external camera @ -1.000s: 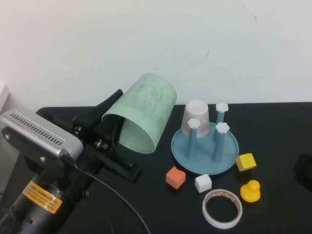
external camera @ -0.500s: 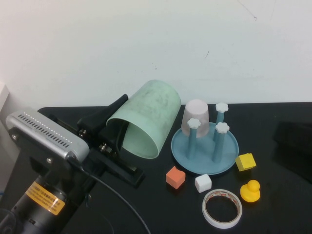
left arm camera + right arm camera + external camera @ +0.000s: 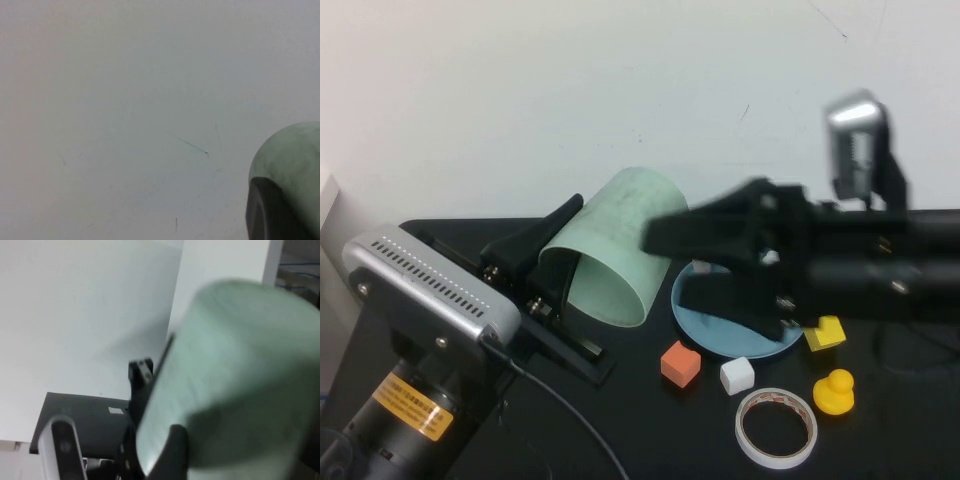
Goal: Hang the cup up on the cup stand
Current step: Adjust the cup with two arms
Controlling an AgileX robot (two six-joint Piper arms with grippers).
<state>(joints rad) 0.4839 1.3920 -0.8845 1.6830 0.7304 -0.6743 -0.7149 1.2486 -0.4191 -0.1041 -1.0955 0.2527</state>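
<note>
Posts of cup stand (image 3: pixel 715 335) hidden — spread right gripper (image 3: pixel 670 262) nears cup (image 3: pixel 620 240), left gripper (image 3: pixel 555 255) clamping it.

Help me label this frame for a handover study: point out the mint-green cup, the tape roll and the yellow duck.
mint-green cup (image 3: pixel 620 255): high view, on its outer side wall, held by the shut left gripper.
tape roll (image 3: pixel 776 429): high view, on its white ring, front edge.
yellow duck (image 3: pixel 834 392): high view, on its body.

The cup (image 3: pixel 620 245) looks like matt, faintly mottled mint plastic. The cup stand (image 3: pixel 705 330) is smooth light-blue plastic with a slight sheen. The surface (image 3: pixel 650 430) is matt black. The tape roll (image 3: pixel 776 428) looks glossy; the duck (image 3: pixel 834 391) is smooth yellow.
</note>
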